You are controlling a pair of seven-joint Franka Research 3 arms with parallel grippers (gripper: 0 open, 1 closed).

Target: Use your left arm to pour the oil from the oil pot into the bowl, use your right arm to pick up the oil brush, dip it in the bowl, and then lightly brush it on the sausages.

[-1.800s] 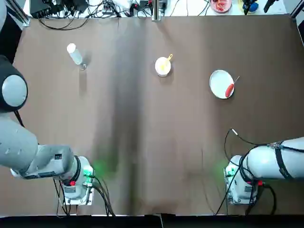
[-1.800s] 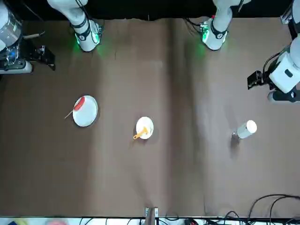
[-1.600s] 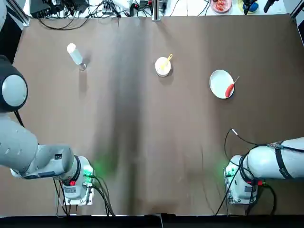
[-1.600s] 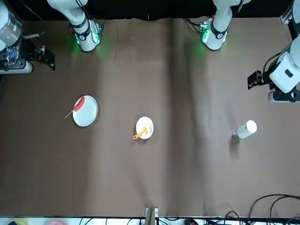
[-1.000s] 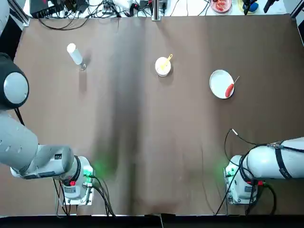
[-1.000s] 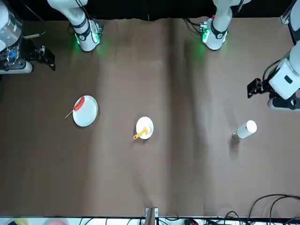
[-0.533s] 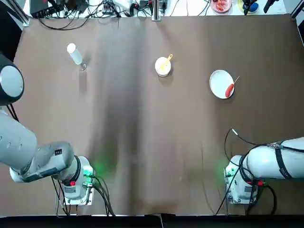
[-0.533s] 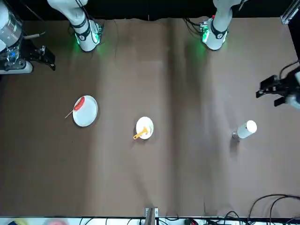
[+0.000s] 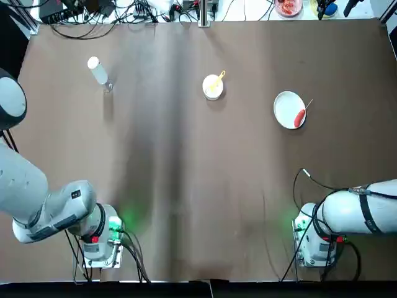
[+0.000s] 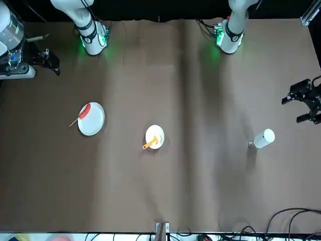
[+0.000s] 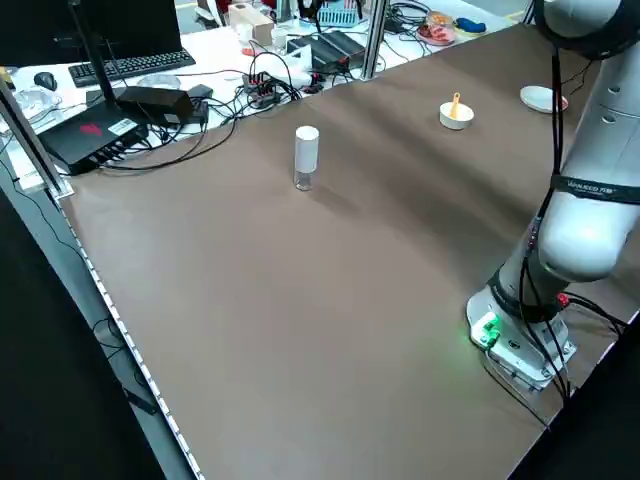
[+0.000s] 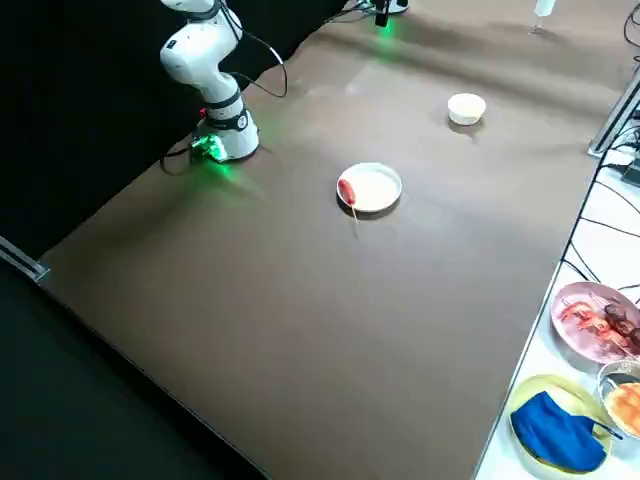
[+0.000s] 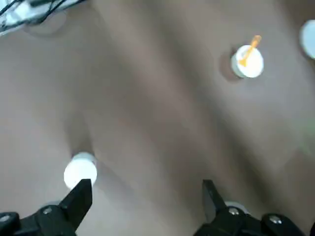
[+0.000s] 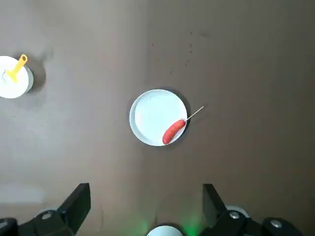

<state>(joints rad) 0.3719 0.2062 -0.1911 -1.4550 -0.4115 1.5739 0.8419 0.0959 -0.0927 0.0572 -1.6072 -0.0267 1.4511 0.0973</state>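
Note:
The white oil pot (image 9: 97, 71) stands at the far left of the table, also seen as the oil pot (image 10: 263, 138). My left gripper (image 13: 145, 196) hovers open and high on the near side of the oil pot (image 13: 80, 169), apart from it. The small white bowl (image 9: 213, 87) sits mid-table with the yellow oil brush (image 9: 218, 77) resting in it. One red sausage (image 9: 300, 117) on a skewer lies at the edge of the white plate (image 9: 289, 110). My right gripper (image 14: 146, 201) hangs open high above the plate (image 14: 157, 117), holding nothing.
Brown cloth covers the table. Cables, a keyboard and electronics (image 11: 130, 110) line the far edge. Plates of food and a blue cloth (image 12: 558, 430) sit beyond the far right corner. Both arm bases (image 9: 99, 239) glow green at the near edge.
My left arm has swung outward and toward the far side, bringing its gripper closer to the oil pot. The right arm and all the table objects have stayed put.

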